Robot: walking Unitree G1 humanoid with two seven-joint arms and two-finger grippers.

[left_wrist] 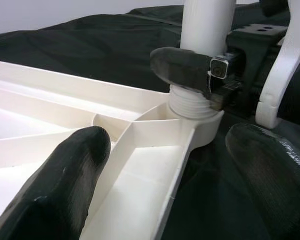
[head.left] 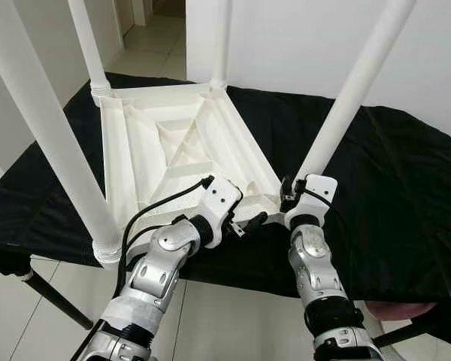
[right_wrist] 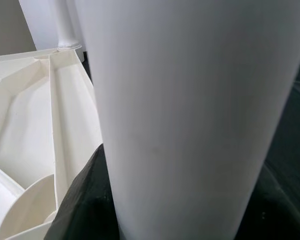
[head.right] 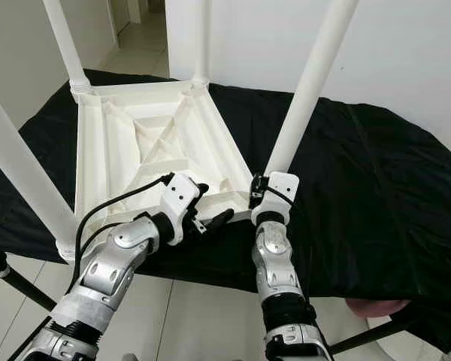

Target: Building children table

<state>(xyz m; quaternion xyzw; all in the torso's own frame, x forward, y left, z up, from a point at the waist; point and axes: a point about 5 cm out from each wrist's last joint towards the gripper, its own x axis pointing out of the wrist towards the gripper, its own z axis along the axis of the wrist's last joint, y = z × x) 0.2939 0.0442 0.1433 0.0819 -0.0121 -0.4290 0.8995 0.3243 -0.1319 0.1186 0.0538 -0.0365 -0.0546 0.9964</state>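
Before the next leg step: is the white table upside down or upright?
Upside down: the table lies top-down on the black cloth, legs pointing up.

Head eyes look down on upturned table (head.left: 173,143); wrist views close, sharing near-right leg (left_wrist: 206,30)

Two arms, silver cast-metal segments, rounded joint housings, small dark screw holes along forearms. Black collar at each wrist, black band lower on each arm. White angular wrist housings with small dark holes. Black cable loops from left arm's wrist housing back down forearm. Upper left arm wrapped in pale grey textured sleeve. Left gripper (head.left: 249,222): long black fingers (left_wrist: 65,185), rounded tips, finely textured pads. Right gripper (head.left: 288,192): black finger with square silver fitting near its base.
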